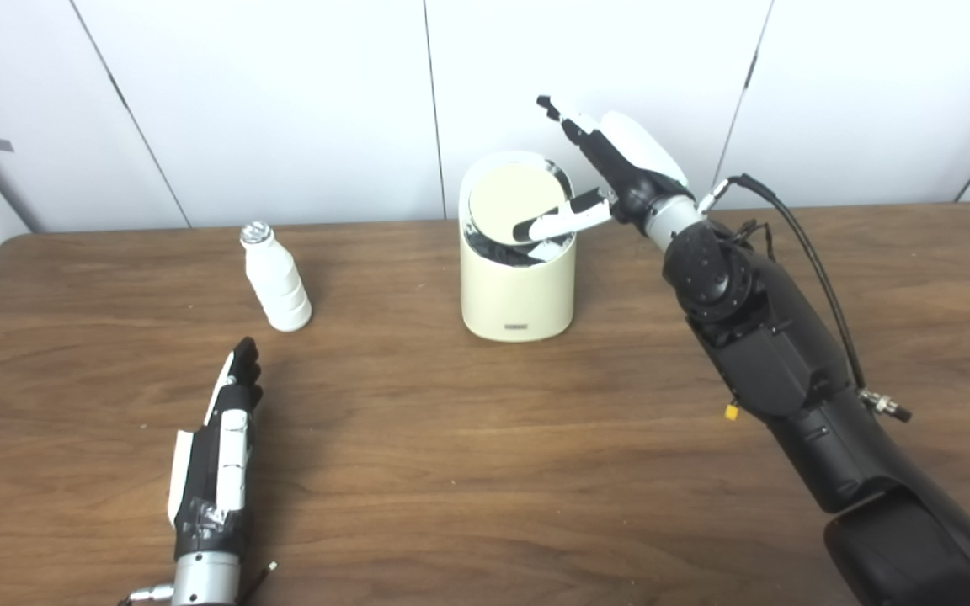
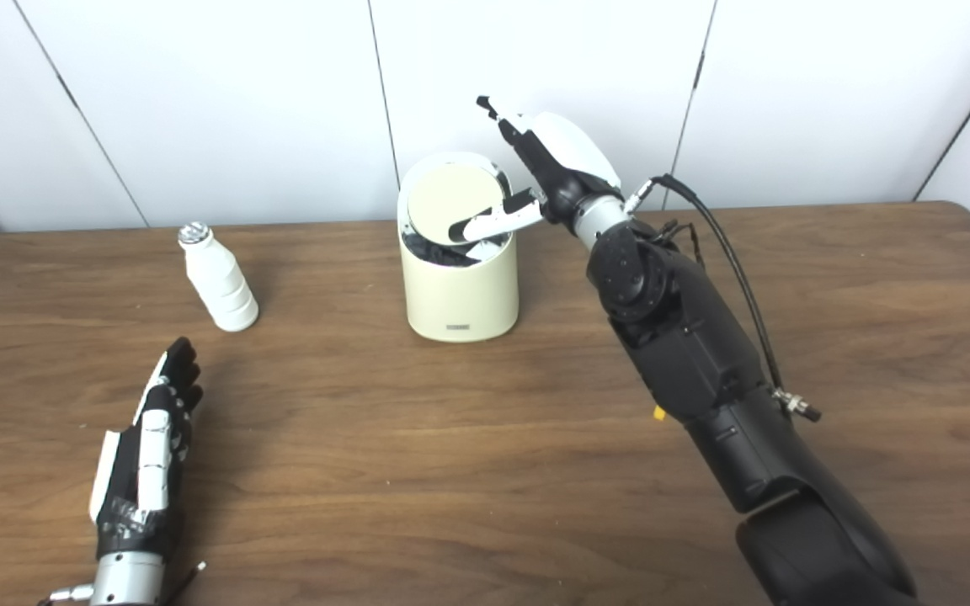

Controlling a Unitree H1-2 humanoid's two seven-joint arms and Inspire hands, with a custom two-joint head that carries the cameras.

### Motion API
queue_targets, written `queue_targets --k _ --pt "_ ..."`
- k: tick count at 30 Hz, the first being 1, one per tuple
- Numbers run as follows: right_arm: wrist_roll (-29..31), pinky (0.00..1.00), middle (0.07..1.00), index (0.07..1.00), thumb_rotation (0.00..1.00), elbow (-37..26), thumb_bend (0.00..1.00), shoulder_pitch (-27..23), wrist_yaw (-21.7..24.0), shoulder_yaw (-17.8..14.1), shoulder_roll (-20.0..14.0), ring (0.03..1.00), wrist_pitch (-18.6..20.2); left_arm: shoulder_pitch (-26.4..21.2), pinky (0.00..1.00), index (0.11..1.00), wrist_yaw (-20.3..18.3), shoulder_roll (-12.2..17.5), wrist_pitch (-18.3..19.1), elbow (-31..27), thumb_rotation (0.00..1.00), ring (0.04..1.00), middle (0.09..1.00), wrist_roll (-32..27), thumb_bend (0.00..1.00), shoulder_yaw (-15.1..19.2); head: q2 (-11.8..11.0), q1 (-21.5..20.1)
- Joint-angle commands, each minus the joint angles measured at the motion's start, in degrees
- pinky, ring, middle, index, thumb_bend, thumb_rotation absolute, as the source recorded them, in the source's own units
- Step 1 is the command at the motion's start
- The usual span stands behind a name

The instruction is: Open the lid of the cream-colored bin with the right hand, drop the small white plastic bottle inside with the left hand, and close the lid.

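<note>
The cream-colored bin [image 1: 517, 290] stands at the table's middle back. Its round lid [image 1: 512, 200] is tilted, raised at the back, with dark lining showing under its front edge. My right hand [image 1: 611, 181] is open beside the bin's right rim; its thumb [image 1: 556, 221] lies across the lid's lower right part and its fingers point up behind. The small white plastic bottle [image 1: 277, 279] with a silver cap stands upright left of the bin. My left hand [image 1: 220, 454] is turned on its edge and open over the table, below the bottle and apart from it.
The brown wooden table [image 1: 485, 471] runs across the view, with its back edge against a white panelled wall. A black cable [image 1: 813, 261] loops along my right forearm. A small yellow tag [image 1: 731, 411] hangs from that arm.
</note>
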Motion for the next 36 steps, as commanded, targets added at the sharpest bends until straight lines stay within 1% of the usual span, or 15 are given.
queue_targets --k 1,5,9,11,14,17,21,24,28,30,31,32,35,36 --pt "-2.68 0.97 0.956 0.974 0.28 -0.25 0.92 -2.9 -0.77 0.8 -1.31 0.985 -1.4 0.16 1.0 0.982 -0.16 -0.4 -1.66 2.94 0.99 0.994 0.989 -0.37 0.57 -0.49 0.06 -0.04" --pt "-6.47 1.0 0.957 0.983 0.28 0.43 0.91 -3.11 -1.74 2.82 -2.76 0.999 -3.28 0.09 1.0 0.978 -0.04 -0.7 -1.61 2.94 0.98 0.997 0.988 -0.77 0.57 -0.43 0.12 0.06" --pt "-9.11 1.0 0.961 0.989 0.25 0.5 0.92 -3.0 -2.27 3.82 -3.45 1.0 -4.08 0.09 1.0 0.986 0.01 -0.73 -1.27 2.72 0.99 1.0 0.996 -0.47 0.56 -0.58 0.0 0.09" --pt "-9.39 1.0 0.964 0.991 0.24 0.4 0.92 -2.85 -2.27 3.79 -3.49 1.0 -4.31 0.12 1.0 0.996 0.05 -0.81 -1.24 2.69 1.0 1.0 0.997 -0.48 0.56 -0.59 0.02 0.17" --pt "-9.29 1.0 0.963 0.992 0.24 0.28 0.91 -2.64 -2.18 3.47 -3.42 1.0 -4.44 0.11 1.0 0.997 -0.13 -0.86 -1.96 2.84 1.0 0.998 0.991 -0.76 0.54 -0.63 -0.03 0.18" --pt "-8.63 1.0 0.963 0.99 0.25 0.17 0.91 -2.42 -2.19 2.96 -3.23 1.0 -4.42 0.08 1.0 0.997 -0.03 -0.95 -2.4 2.97 1.0 0.994 0.987 -0.55 0.54 -0.67 -0.09 0.3" --pt "-6.84 1.0 0.955 0.977 0.31 -0.21 0.87 -2.04 -2.43 1.53 -2.56 1.0 -4.42 0.19 1.0 0.985 -0.02 -1.17 -1.89 2.63 0.98 0.982 0.972 -1.05 0.55 -0.58 -0.07 0.3" --pt "-4.04 0.99 0.942 0.97 0.36 -0.98 0.85 -1.9 -2.66 -0.88 -1.42 0.982 -3.99 0.2 1.0 0.979 -0.29 -1.06 -2.25 2.72 0.98 0.979 0.967 -1.37 0.55 -0.58 0.0 0.35" --pt "-0.1 0.86 0.926 0.952 0.38 -3.26 0.83 -1.93 -2.28 -4.84 0.64 0.928 -1.68 0.35 1.0 0.987 -0.11 -1.07 -1.37 2.37 0.99 0.995 0.986 -1.1 0.54 -0.58 0.04 0.38" --pt "2.37 0.79 0.913 0.944 0.42 -4.85 0.82 -1.88 -1.86 -7.02 1.56 0.893 -0.18 0.33 1.0 0.994 -0.21 -0.89 -1.56 2.64 0.99 0.999 0.997 -0.97 0.54 -0.62 0.07 0.4" --pt "3.46 0.77 0.911 0.943 0.44 -5.47 0.82 -1.81 -1.68 -8.01 1.79 0.882 0.48 0.29 1.0 0.997 -0.12 -0.85 -1.67 2.84 0.99 1.0 0.999 -0.76 0.55 -0.6 0.07 0.4" --pt "4.68 0.75 0.913 0.942 0.48 -6.22 0.81 -1.64 -1.33 -9.14 2.06 0.876 1.37 0.25 1.0 0.995 0.08 -0.9 -1.76 3.02 1.0 1.0 1.0 -0.53 0.56 -0.53 0.08 0.36" --pt "7.26 0.77 0.92 0.944 0.53 -8.26 0.77 -0.86 -0.57 -11.42 2.51 0.881 4.26 0.26 1.0 0.988 0.42 -1.03 -1.39 2.89 0.99 1.0 0.993 -0.2 0.57 -0.42 0.12 0.25" --pt "7.63 0.8 0.924 0.942 0.53 -9.24 0.75 -0.31 -0.32 -11.85 2.4 0.895 5.44 0.33 1.0 0.986 0.5 -1.12 -1.03 2.58 0.99 1.0 0.992 -0.22 0.57 -0.4 0.14 0.27"
